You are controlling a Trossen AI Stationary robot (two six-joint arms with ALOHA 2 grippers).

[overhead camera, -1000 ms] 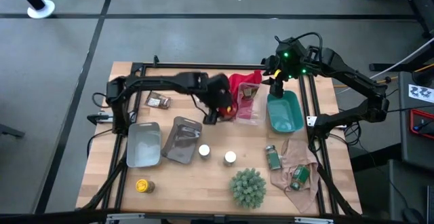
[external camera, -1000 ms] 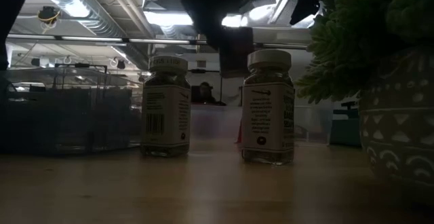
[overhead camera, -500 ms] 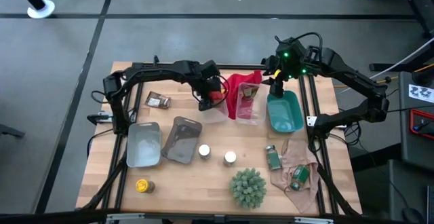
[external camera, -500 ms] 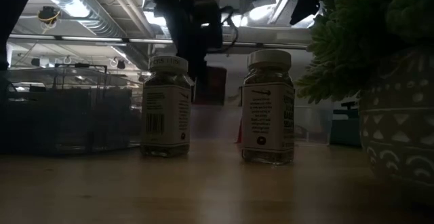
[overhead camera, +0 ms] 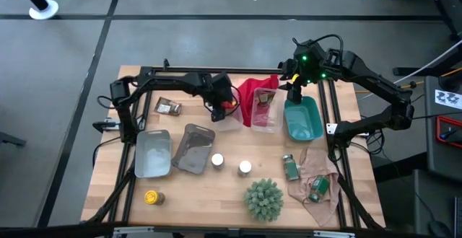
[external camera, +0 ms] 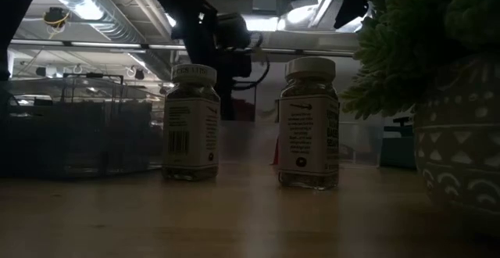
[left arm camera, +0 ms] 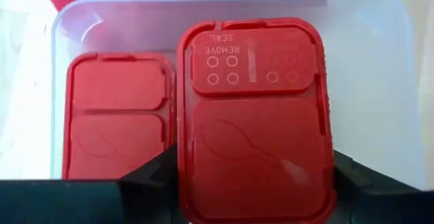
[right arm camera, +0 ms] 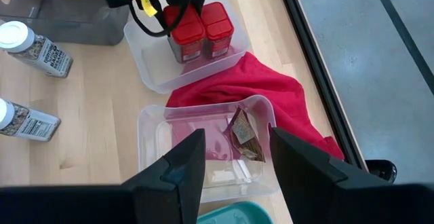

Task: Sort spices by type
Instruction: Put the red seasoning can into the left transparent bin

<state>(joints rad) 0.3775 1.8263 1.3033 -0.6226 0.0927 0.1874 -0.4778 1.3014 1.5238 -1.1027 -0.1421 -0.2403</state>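
Near the back middle of the wooden table point(overhead camera: 216, 195), the left gripper point(overhead camera: 225, 108) hangs over a clear plastic tub point(right arm camera: 152, 71) and pinches one red tin point(left arm camera: 256, 122) between its fingers point(left arm camera: 146, 176), the tin held up off the tub's floor just beside a second red tin point(left arm camera: 119, 119). The right wrist view shows both tins upright, side by side, at this tub, which sits next to the red cloth point(right arm camera: 271, 98). A second clear tub point(right arm camera: 152, 149), resting partly on the cloth, holds a small brown packet point(right arm camera: 244, 136). The right gripper point(overhead camera: 294, 94) hovers above the far end of the teal tray point(overhead camera: 303, 119), its fingers point(right arm camera: 169, 170) spread with nothing between them. Toward the front, two white-topped jars point(overhead camera: 217, 160) stand apart from each other, upright. A yellow-capped jar point(overhead camera: 151, 197) sits at the front left corner, and a brown jar point(overhead camera: 168, 108) lies at the back left. Two green-labelled jars point(overhead camera: 291, 168) lie at the right, one of them on a tan cloth point(overhead camera: 307, 187). A pale tray point(overhead camera: 152, 153) and a grey tray point(overhead camera: 192, 148) rest left of centre, and the spiky green plant point(overhead camera: 263, 199) stands at the front.
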